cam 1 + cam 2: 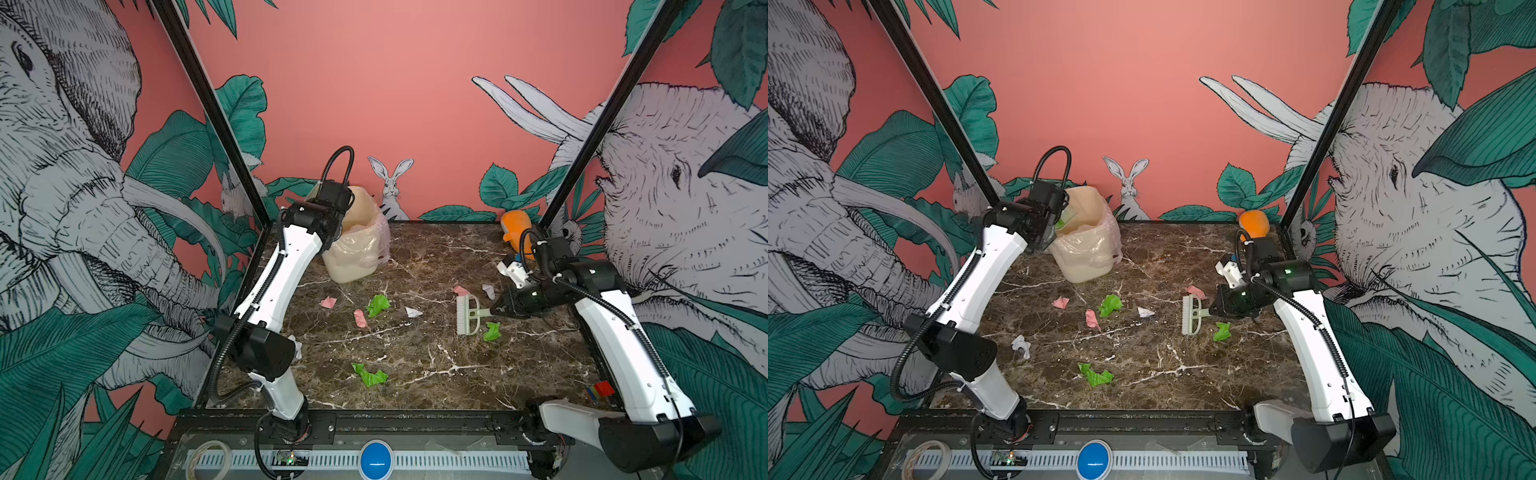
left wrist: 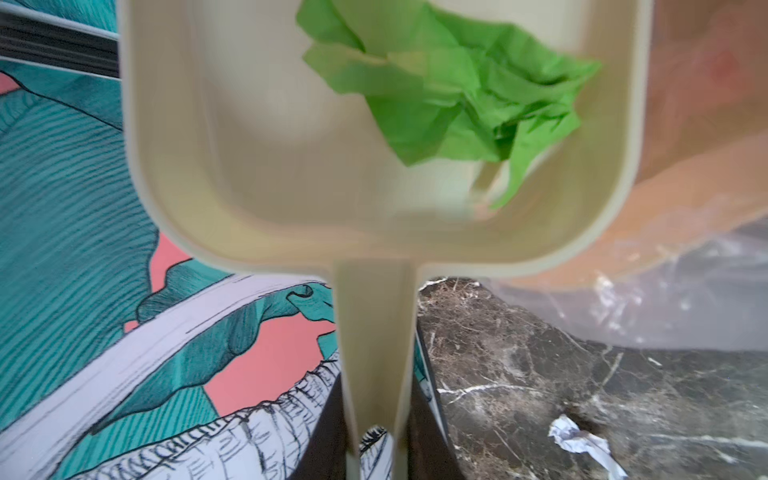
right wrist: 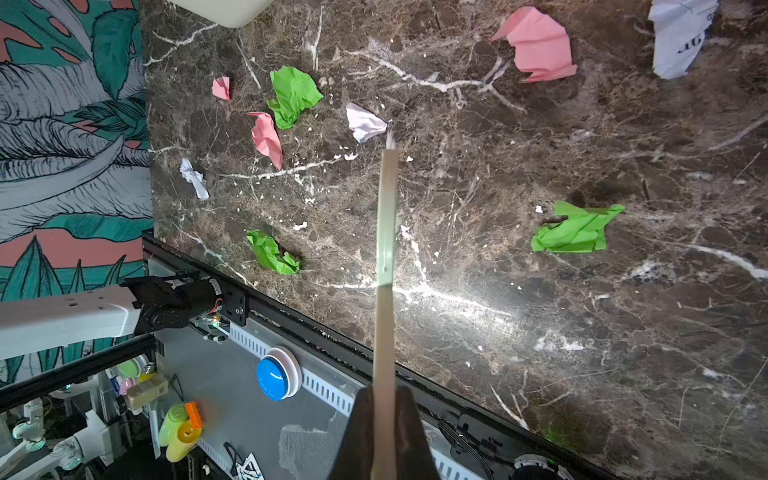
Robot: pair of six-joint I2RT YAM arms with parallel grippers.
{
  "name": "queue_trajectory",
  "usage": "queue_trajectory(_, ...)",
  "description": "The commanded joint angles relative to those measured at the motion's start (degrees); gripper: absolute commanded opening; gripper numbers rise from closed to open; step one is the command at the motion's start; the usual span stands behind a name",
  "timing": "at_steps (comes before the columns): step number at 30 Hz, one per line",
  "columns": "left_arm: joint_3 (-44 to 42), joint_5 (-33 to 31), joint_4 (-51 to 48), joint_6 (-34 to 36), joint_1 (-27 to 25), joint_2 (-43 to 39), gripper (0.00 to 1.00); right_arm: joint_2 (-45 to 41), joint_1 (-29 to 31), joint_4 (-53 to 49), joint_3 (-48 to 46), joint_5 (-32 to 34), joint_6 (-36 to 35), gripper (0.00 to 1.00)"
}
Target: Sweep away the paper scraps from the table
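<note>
Several paper scraps, green, pink and white, lie scattered over the dark marble table. My left gripper is shut on the handle of a pale dustpan, which is raised beside the bin and holds a green scrap. My right gripper is shut on the handle of a pale green brush, whose white bristles are held above the table right of centre. A green scrap lies just beside the brush. A pink one and a white one lie behind it.
A cream bin lined with a clear bag stands at the back left, under the dustpan. An orange toy sits in the back right corner. A small coloured cube lies by the right arm. A black frame edges the table.
</note>
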Motion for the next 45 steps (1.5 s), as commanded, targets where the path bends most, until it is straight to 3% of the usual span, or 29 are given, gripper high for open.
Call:
queue_trajectory(1, 1.6, -7.5, 2.7, 5.2, -0.7, 0.9, 0.15, 0.1, -0.2, -0.6, 0.6, -0.9, -1.2, 0.0)
queue_trajectory(13, -5.0, -17.2, 16.1, 18.0, -4.8, -0.3, 0.16, 1.1, -0.2, -1.2, 1.4, -1.9, -1.8, 0.0)
queue_trajectory(31, -17.6, -24.8, 40.9, 41.8, -6.9, -4.9, 0.14, 1.2, 0.0, 1.0, -0.5, -5.2, -1.2, 0.0)
queue_trajectory(39, -16.4, -24.9, 40.2, 40.8, -7.0, -5.4, 0.14, -0.2, 0.0, 1.6, -2.3, -4.9, -1.2, 0.0)
queue_trajectory(45, -11.3, -22.0, 32.0, 30.7, -7.7, -6.1, 0.14, -0.7, -0.1, 0.8, -2.5, -3.1, -1.8, 0.0)
